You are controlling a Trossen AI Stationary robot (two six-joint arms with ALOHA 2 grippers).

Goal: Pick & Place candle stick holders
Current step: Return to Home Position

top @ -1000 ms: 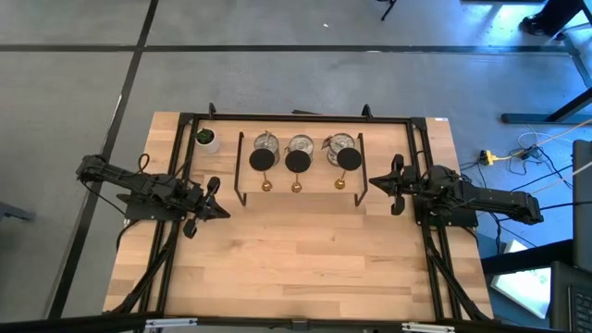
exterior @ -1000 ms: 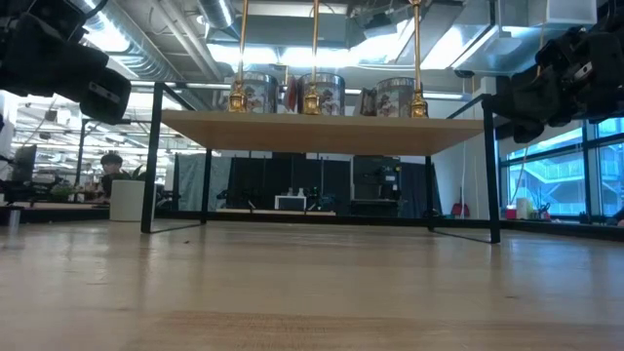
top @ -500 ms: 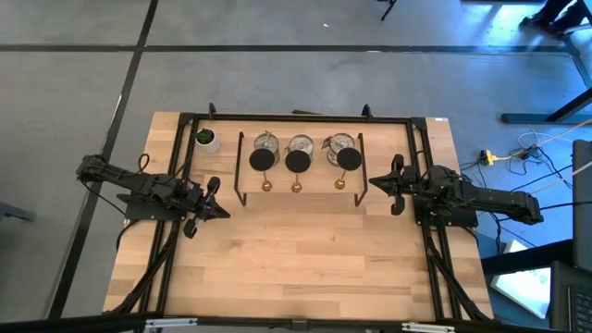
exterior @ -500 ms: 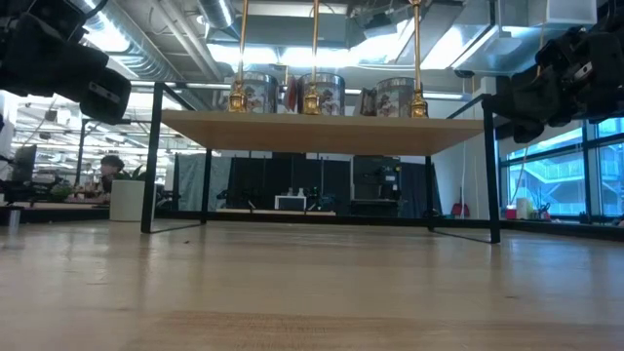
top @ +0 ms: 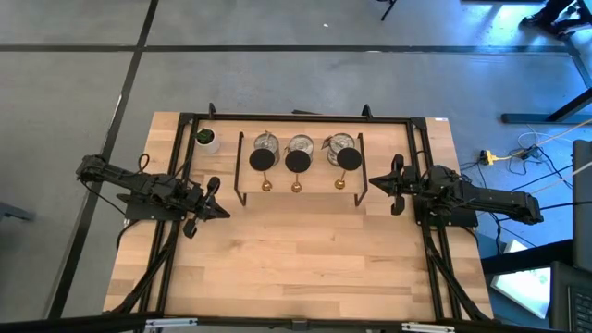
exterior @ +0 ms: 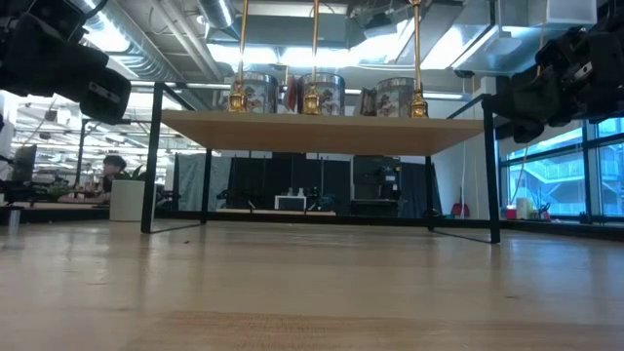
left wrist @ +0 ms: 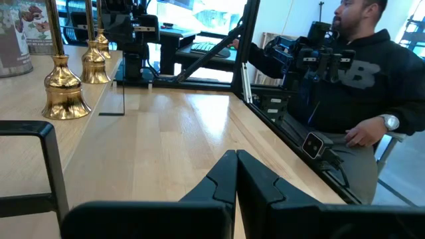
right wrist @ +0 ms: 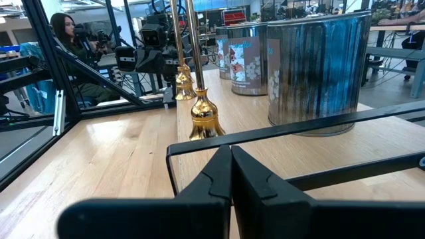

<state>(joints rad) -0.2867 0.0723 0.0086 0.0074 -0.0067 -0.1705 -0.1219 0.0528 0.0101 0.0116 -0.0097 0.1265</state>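
Three gold candle stick holders (top: 297,163) stand upright on their bell-shaped feet (exterior: 313,98) along the near edge of a raised wooden shelf (exterior: 312,132) in a black wire rack. Their round tops look dark from above. Behind them on the same shelf sit three squat silvery cups (top: 301,144). My left gripper (top: 225,213) hovers shut above the table, left of the rack and nearer the front edge; its wrist view shows the closed fingertips (left wrist: 236,174) and three gold feet (left wrist: 64,96). My right gripper (top: 372,182) hovers shut just right of the rack, pointing at it (right wrist: 230,171).
A small white pot with a green plant (top: 205,139) stands at the far left of the table. Black frame rails (top: 176,176) run along both table sides. Bare wood (top: 296,259) spreads in front of the rack. People sit beyond the table (left wrist: 358,73).
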